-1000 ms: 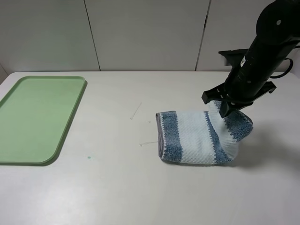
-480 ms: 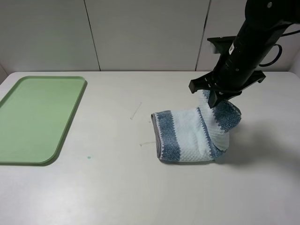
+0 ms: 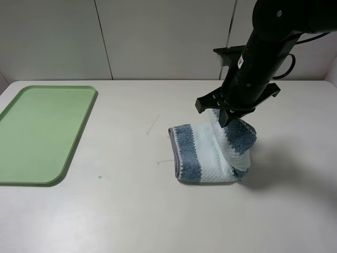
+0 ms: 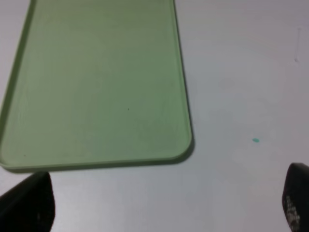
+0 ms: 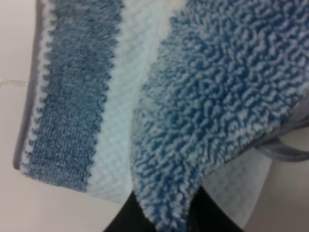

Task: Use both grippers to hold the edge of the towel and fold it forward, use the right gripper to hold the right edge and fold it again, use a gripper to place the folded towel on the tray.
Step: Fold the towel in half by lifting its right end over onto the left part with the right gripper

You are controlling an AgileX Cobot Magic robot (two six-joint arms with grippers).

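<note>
The striped towel (image 3: 200, 155) lies folded on the white table right of centre, its grey hem along the left side. My right gripper (image 3: 225, 120) is shut on the towel's right edge (image 3: 239, 134) and holds it lifted and curled over the towel's right part. In the right wrist view the fluffy blue underside (image 5: 217, 96) hangs between my fingers (image 5: 126, 218). The light-green tray (image 3: 42, 132) lies empty at the far left. The left wrist view shows the tray (image 4: 96, 82) below my left gripper (image 4: 161, 205), which is open and empty. The left arm is out of the exterior view.
A small teal speck (image 3: 100, 177) and thin thread-like marks (image 3: 152, 125) lie on the table between the tray and the towel. Grey wall panels stand behind the table's far edge.
My right gripper has moved left and slightly away with the towel's right edge, curling it further over the towel. The whole towel has slid a little to the left.
</note>
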